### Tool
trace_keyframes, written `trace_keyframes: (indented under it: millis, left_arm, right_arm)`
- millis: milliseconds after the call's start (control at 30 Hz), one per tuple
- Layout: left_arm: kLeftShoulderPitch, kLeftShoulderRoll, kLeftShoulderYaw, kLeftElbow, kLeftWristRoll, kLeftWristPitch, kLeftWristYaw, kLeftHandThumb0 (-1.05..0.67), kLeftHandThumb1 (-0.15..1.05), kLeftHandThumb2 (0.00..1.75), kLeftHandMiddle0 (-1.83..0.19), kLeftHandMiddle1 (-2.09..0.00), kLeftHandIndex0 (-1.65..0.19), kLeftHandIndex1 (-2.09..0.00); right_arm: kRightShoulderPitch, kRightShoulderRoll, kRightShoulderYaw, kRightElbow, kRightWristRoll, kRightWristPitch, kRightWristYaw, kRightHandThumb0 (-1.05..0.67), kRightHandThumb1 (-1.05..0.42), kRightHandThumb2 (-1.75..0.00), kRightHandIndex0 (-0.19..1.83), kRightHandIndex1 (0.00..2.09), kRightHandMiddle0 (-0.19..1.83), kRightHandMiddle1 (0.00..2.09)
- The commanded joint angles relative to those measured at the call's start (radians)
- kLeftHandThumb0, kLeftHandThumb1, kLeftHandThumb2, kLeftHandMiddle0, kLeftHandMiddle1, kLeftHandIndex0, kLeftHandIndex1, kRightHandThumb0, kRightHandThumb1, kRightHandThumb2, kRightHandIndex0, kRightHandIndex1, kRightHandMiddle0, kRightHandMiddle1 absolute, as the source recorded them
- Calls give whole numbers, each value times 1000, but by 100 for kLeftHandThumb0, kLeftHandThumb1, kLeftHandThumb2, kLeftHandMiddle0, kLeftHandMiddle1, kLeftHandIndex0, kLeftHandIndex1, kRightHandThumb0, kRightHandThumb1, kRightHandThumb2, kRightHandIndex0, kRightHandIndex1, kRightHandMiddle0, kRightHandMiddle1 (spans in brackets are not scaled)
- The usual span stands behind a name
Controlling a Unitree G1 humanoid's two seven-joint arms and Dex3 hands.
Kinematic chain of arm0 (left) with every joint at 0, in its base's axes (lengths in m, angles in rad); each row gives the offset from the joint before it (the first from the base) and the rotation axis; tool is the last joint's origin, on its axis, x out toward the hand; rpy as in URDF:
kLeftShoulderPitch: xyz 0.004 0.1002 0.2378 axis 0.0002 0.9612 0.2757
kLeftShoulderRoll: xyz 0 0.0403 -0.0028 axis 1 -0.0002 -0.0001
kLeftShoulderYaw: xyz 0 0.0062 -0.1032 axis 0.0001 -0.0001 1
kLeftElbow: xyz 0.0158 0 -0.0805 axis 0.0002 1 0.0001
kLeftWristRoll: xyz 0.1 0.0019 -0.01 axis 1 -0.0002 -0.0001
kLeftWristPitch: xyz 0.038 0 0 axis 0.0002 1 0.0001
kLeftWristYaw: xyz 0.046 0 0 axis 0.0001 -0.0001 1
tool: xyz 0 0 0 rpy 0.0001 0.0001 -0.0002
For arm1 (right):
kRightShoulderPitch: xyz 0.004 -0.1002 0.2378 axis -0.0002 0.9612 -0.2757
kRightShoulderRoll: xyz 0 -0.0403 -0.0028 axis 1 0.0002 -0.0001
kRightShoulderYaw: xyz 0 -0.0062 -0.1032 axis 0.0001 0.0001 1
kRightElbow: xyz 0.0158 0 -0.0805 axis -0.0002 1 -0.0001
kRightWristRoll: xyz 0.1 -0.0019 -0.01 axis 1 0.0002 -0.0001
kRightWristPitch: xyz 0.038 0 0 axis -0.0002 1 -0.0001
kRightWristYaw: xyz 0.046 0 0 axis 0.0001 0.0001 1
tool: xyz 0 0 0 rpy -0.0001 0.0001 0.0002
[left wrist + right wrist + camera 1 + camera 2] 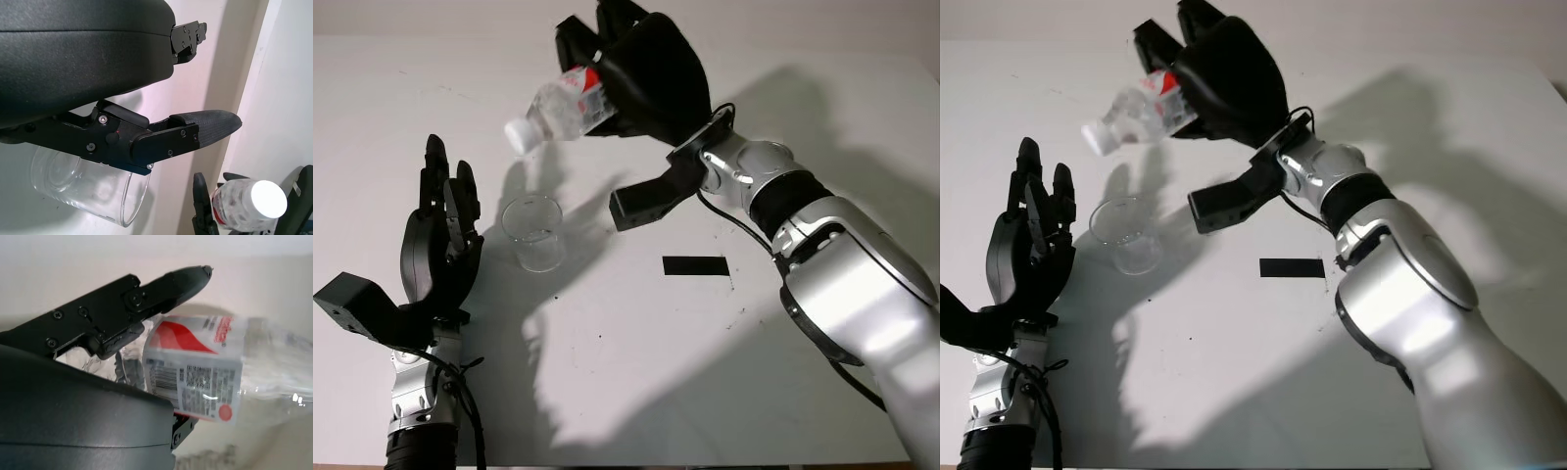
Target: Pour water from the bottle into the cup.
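One bottle (566, 106) in right hand (641, 69); one cup (535, 231); left hand (440, 245) open.

Bright, hard light falls on the white table (626, 392), throwing dark, sharp-edged shadows of both arms across it toward the lower right and beneath the raised right hand (641, 69). The clear cup (535, 233) casts a paler shadow with light streaks through it. Silver arm panels carry white glare. In the left wrist view the near black shell is soft, and the bottle (249, 205) cap is nearly blown out. In the right wrist view the bottle's far end blurs.
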Motion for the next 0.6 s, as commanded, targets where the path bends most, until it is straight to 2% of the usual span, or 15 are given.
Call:
trace_keyframes:
  millis: [0,133,333,467,567]
  left_arm:
    - [17,-6,0,5,0,-3,-5,-70,105,62,19,0,19,0]
    - [26,-11,-1,-1,-1,3,-3,-71,105,61,19,0,19,0]
    - [30,-14,3,7,-16,1,-23,-70,105,61,19,0,19,0]
    - [30,-9,2,7,-15,13,-22,-71,105,62,19,0,19,0]
    - [32,-5,2,8,-14,15,-26,-71,105,63,19,0,19,0]
  right_arm:
    - [43,-4,-77,-22,77,-22,53,-42,-105,-26,131,209,105,209]
    - [126,-27,-167,-60,184,-78,177,-36,-105,-26,122,209,96,209]
    - [276,-33,-343,-162,419,-133,467,-33,-105,-30,112,209,88,209]
    - [406,-18,-457,-320,612,-72,715,-30,-105,-35,109,209,85,209]
    - [524,-24,-502,-502,713,52,865,-32,-105,-36,110,209,86,209]
